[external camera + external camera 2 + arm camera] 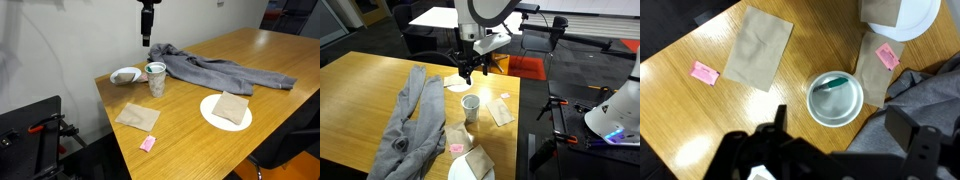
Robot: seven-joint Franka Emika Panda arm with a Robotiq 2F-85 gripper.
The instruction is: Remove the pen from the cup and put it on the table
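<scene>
The translucent cup [835, 98] with a white rim stands upright on the wooden table [680, 110]. The green pen [835, 83] leans inside it, seen in the wrist view. The cup also shows in both exterior views [156, 78] [471, 107]. My gripper [840, 118] is open and empty, with one finger on each side of the cup as seen from above. In both exterior views the gripper [147, 32] [470, 70] hangs well above the cup and touches nothing.
A grey sweater [215, 70] lies right beside the cup. A shallow white bowl [126, 75] sits on its other side. A white plate [226, 112] holds a brown napkin. Another napkin [758, 48] and a pink packet [705, 72] lie near the table's edge. A second pink packet [887, 56] lies close to the cup.
</scene>
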